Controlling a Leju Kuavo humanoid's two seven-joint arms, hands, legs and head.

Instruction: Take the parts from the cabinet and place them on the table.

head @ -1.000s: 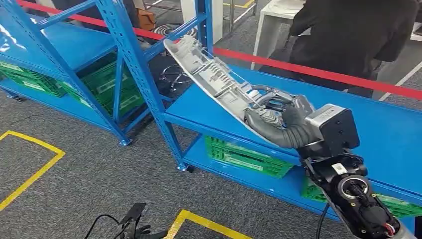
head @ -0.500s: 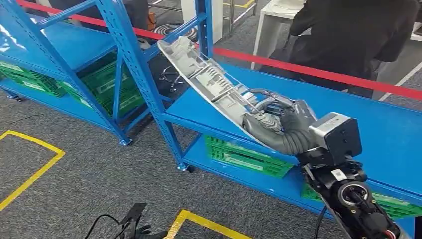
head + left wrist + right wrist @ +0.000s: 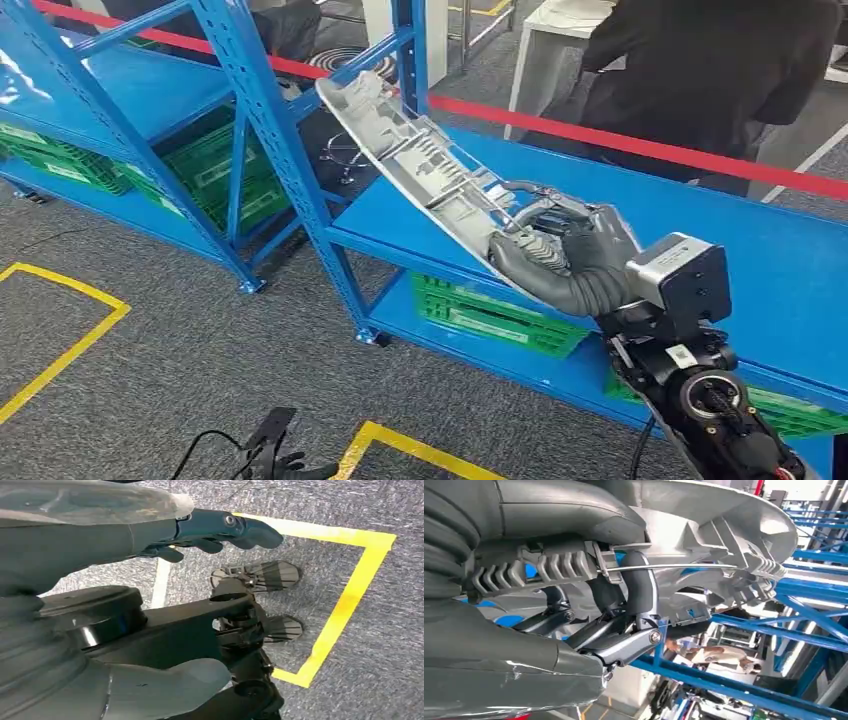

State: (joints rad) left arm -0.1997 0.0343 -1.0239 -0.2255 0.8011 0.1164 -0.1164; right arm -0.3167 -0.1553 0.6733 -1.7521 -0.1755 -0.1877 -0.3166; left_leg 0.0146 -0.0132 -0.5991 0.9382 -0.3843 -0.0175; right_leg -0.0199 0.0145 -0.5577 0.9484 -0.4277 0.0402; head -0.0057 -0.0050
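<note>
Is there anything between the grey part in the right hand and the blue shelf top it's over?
Nothing visible. The right hand holds the long grey part tilted above the bare blue shelf top. The blue upright post stands close beside the part's far end, and a person stands behind the red tape.

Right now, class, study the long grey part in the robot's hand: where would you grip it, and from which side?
Grip the long grey part at its near, lower end, coming from the ribbed inner face, as the right hand does. The right wrist view shows ribs and a thin rod that fingers can hook around; the outer shell looks smooth and curved, probably slippery.
</note>
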